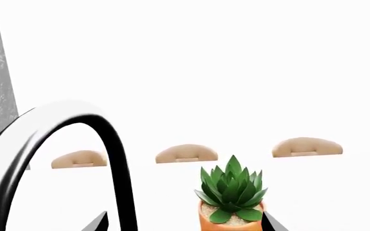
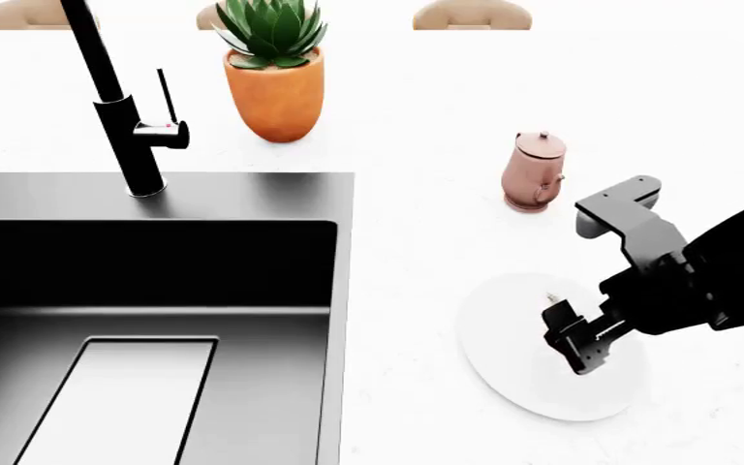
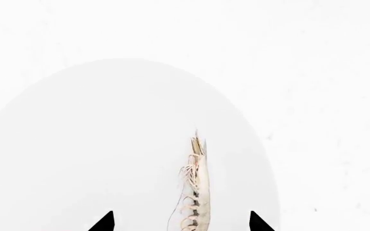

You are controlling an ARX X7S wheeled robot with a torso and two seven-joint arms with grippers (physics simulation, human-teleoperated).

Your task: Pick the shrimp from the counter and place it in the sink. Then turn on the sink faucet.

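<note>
The shrimp, a thin tan segmented sliver, lies on a round white plate on the white counter. My right gripper is open just above the plate, with the shrimp's body between its two black fingertips. In the head view the right gripper hovers over the plate and only the shrimp's end shows. The black sink is at left, with the black faucet and its red-dotted lever behind it. My left gripper is open near the faucet's curved spout.
An orange pot with a green succulent stands behind the sink's right corner; it also shows in the left wrist view. A small copper-pink kettle stands behind the plate. Tan chair backs line the far side.
</note>
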